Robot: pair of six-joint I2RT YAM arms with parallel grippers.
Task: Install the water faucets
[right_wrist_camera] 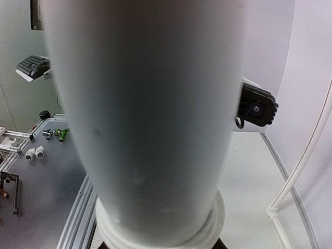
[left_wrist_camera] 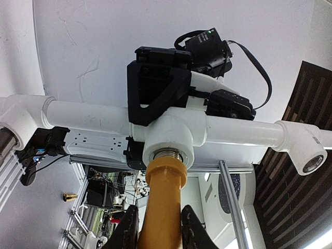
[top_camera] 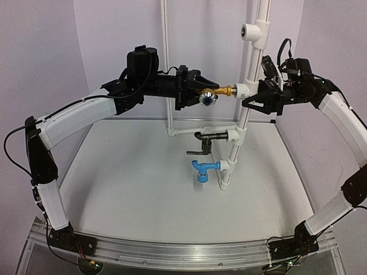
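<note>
Brass-gold metal faucet (top_camera: 221, 91) clamped by left gripper (top_camera: 202, 92), stem at white plastic tee fitting (top_camera: 242, 90); white upright pipe (top_camera: 245, 117) clasped by right gripper (top_camera: 253, 101).

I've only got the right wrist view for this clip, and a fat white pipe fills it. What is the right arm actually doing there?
Observer: The right arm's fingers are clamped around the upright white plastic pipe, next to a white tee fitting.
Reviewer: And the left arm?
Observer: The left arm's fingers grip the brass-gold faucet. Its threaded end sits in that tee's mouth, with some thread showing.
Reviewer: The other faucets?
Observer: The black faucet and the blue faucet each sit in a lower fitting on the same pipe frame.
</note>
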